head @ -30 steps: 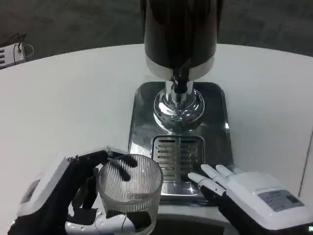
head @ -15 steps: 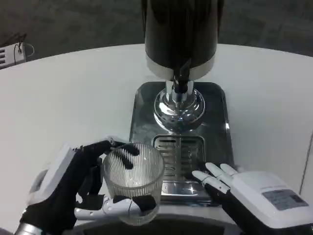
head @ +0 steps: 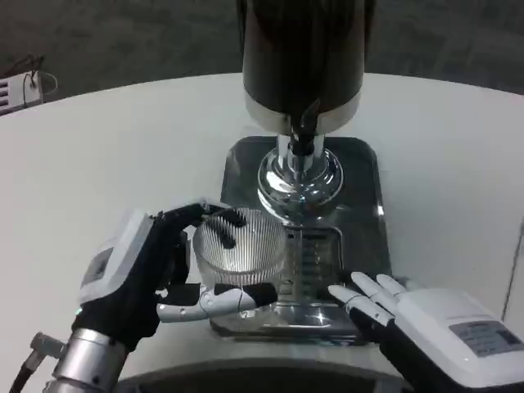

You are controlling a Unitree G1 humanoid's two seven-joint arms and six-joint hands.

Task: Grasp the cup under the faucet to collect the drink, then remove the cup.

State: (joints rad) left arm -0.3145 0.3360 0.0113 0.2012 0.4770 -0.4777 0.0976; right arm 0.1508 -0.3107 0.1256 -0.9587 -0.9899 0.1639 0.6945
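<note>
Ribbed clear cup (head: pixel 239 252) (looks empty) clasped by left hand (head: pixel 143 274) fingers; right hand (head: pixel 426 323) fingers apart.

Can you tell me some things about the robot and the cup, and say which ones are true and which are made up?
1. The left hand holds the ribbed glass cup. True.
2. The cup is full of drink. False: it looks empty.
3. The right hand is pressing the faucet. False: it rests low by the drip tray, holding nothing.
4. The dispenser is dark, on a shiny base. True.
</note>
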